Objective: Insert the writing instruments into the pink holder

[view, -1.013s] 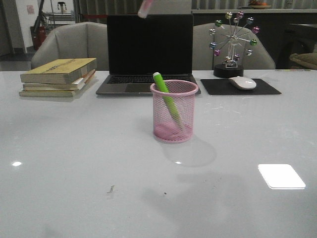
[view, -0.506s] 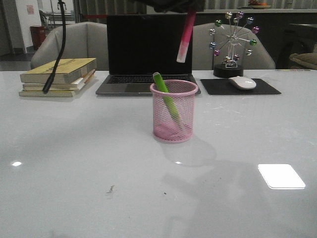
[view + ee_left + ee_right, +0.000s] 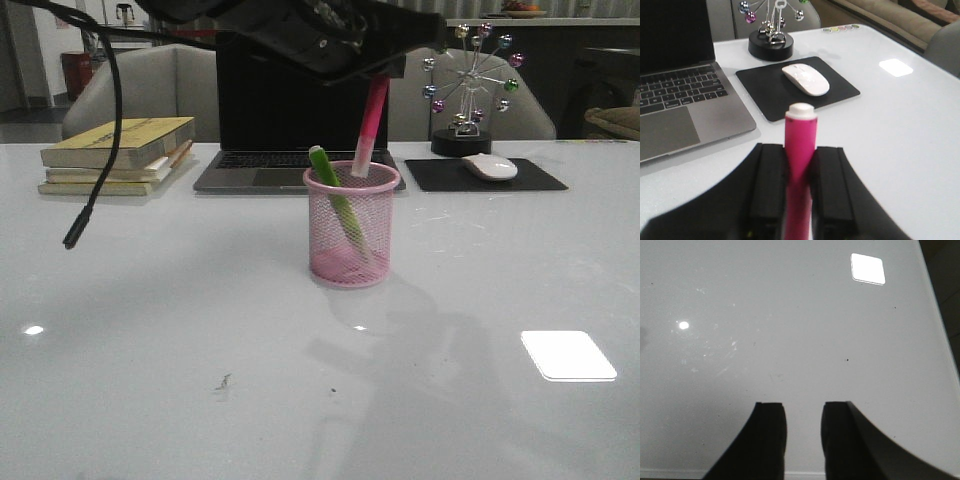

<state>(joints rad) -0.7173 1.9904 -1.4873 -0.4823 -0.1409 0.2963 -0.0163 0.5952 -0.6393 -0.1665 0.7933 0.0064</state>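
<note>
The pink holder (image 3: 350, 240) stands mid-table in the front view. A lime green marker (image 3: 335, 195) leans inside it, its top poking out over the left rim. My left gripper (image 3: 381, 72) reaches in from the upper left and is shut on the bright pink marker (image 3: 369, 125), which hangs almost upright. Its pale lower end sits at the holder's back rim. In the left wrist view the fingers (image 3: 770, 170) clamp the pink marker (image 3: 800, 132) between them; the holder is hidden there. My right gripper (image 3: 804, 407) is open over bare table.
Behind the holder are an open laptop (image 3: 270, 120), a stack of books (image 3: 118, 155) at the left, and a white mouse (image 3: 489, 167) on a black pad (image 3: 535, 180) with a ball ornament (image 3: 470, 90). A black cable (image 3: 95, 170) dangles over the books.
The left arm has come down and forward with the pink marker. Its lower end dropped from high in front of the laptop screen to the holder's rim.
</note>
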